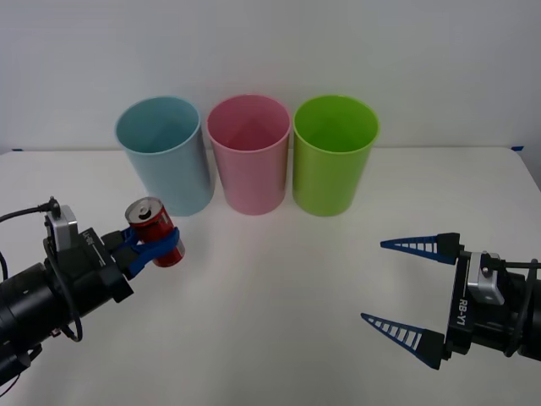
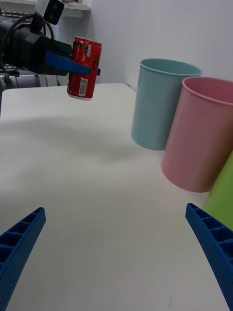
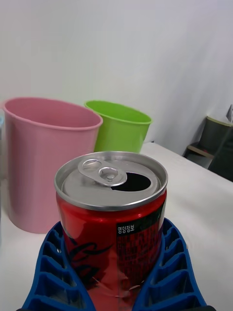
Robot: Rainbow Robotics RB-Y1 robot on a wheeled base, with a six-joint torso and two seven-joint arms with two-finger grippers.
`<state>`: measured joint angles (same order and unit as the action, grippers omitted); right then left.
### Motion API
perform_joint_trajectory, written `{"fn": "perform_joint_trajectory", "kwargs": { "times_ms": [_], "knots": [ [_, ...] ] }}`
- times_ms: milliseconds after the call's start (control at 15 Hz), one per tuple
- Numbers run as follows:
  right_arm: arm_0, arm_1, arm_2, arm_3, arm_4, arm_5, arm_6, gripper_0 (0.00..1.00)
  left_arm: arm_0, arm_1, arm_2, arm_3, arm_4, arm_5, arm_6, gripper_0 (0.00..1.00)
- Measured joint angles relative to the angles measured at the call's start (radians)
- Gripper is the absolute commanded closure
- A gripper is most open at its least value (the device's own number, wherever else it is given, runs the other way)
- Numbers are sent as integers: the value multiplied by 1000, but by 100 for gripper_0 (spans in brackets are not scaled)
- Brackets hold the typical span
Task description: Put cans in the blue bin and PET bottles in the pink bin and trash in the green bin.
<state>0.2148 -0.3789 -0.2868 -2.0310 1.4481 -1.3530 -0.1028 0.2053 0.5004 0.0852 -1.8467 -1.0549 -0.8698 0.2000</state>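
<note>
Table [image 1: 279, 288]: white, flat surface spanning the front view, with a pale wall behind it. Three tall plastic cup-shaped bins stand in a row at the far edge, rims round and sides tapering downward. The light-blue bin [image 1: 166, 154] is on the robot's left, the pink bin [image 1: 249, 152] is in the middle, and the lime-green bin [image 1: 335, 153] is on the right. Neighbouring bins stand just beside each other, rims touching or nearly so.

Right arm sits low at the right side of the front view, well apart from the bins. The right gripper [image 1: 412, 290] has its blue ribbed fingers spread wide with nothing between them, hovering over bare table.

Left arm reaches in from the left edge. The left gripper [image 1: 155, 244] is clamped around the small red drink can [image 1: 155, 231], its blue fingers wrapping the can body on both sides. The can is held off the table, tilted slightly, in front of the light-blue bin and about level with its rim. In the left wrist view the silver top [image 3: 110, 179] shows a pull tab [image 3: 102, 170] and an opened mouth.
</note>
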Motion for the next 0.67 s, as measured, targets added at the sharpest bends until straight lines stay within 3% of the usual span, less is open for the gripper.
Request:
{"fn": "perform_joint_trajectory", "kwargs": {
  "times_ms": [333, 667],
  "knots": [
    [0, 0, 0, 0, 0, 0, 0, 0, 39, 3, 101, -97, -2, 28, 75, 100],
    [0, 0, 0, 0, 0, 0, 0, 0, 63, 9, 172, -200, -30, 154, 236, 100]
  ]
}}
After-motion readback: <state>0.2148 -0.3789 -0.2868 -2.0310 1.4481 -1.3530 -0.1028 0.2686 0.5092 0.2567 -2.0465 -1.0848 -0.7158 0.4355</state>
